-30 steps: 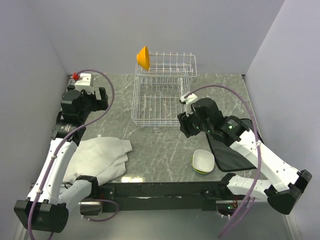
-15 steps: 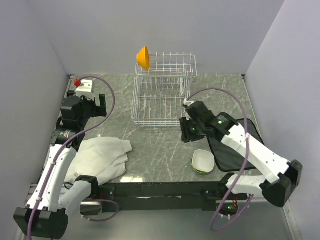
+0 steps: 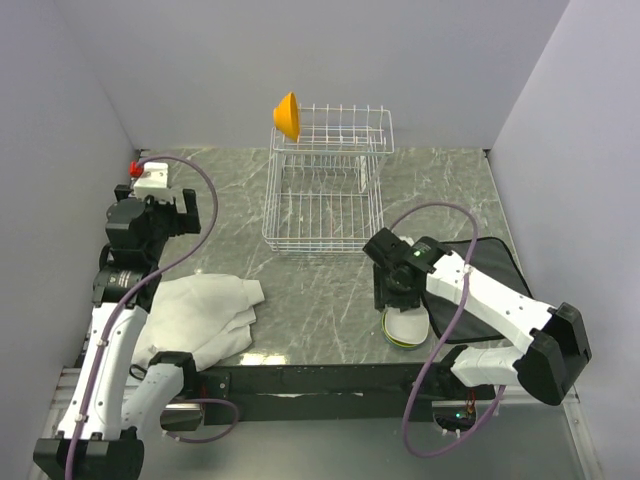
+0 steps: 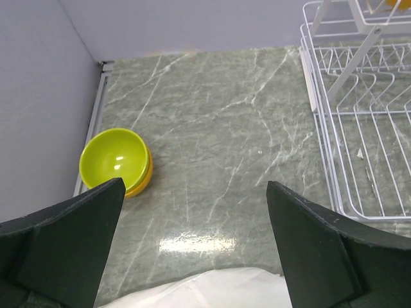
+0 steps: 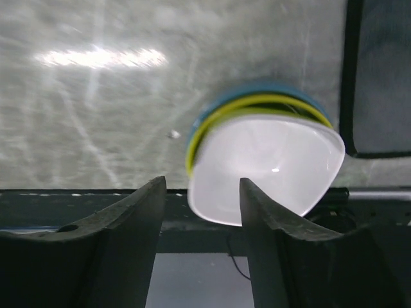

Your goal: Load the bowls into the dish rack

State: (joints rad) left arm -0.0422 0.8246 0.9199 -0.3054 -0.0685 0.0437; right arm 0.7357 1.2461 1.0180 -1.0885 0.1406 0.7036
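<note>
1 orange bowl (image 3: pixel 288 116), 3-bowl stack (image 5: pixel 266 163), 2-bowl stack (image 4: pixel 115 159), 1 dish rack (image 3: pixel 318 190), 1 wht cloth (image 3: pixel 205 310), 1 blk mat (image 3: pixel 497 262)

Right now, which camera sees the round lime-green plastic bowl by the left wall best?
The left wrist camera: the lime-green bowl shows whole, nested in an orange bowl. The top camera misses it, probably behind the left arm. The right wrist camera looks at a different stack of bowls.
</note>
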